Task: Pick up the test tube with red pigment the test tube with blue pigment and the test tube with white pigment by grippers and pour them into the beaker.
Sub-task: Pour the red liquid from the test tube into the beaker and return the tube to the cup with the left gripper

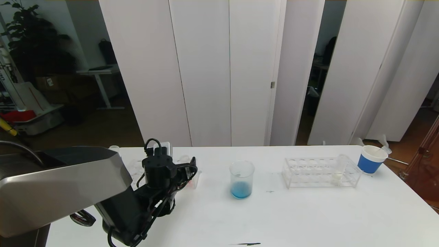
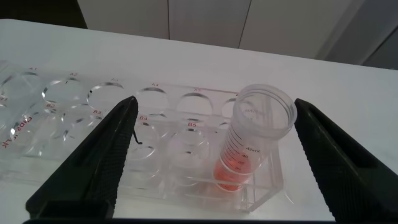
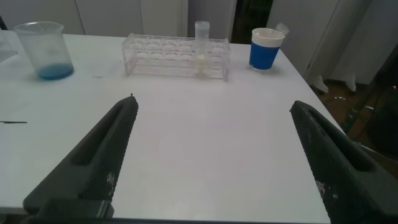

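Left gripper (image 2: 211, 155): jaws spread wide, nothing held; it is poised over the left rack (image 2: 81, 118) at the table's left side. Between and just beyond its fingers (image 2: 93, 165) a clear graduated tube with orange-red liquid (image 2: 252, 140) is seen standing upright in an end hole of that rack, untouched by either finger.

Right gripper (image 3: 211, 155): jaws spread wide, nothing held; it is not seen in the head view. Only bare white table (image 3: 205, 143) lies between its fingers.

Beaker (image 1: 241, 179): found upright on the table, well apart from the left gripper toward the table's middle, and far ahead of the right gripper off to one side. A shallow layer of sky-blue liquid is held in its bottom.

Right rack (image 1: 320, 172): set beyond the beaker from the left gripper, straight ahead of the right gripper and well apart from it.

Test tube with white pigment (image 3: 202, 46): stood upright in a hole near the far end of the right rack, pale cream liquid at its base.

Blue-and-white paper cup (image 1: 372, 159): placed just past that rack's end.
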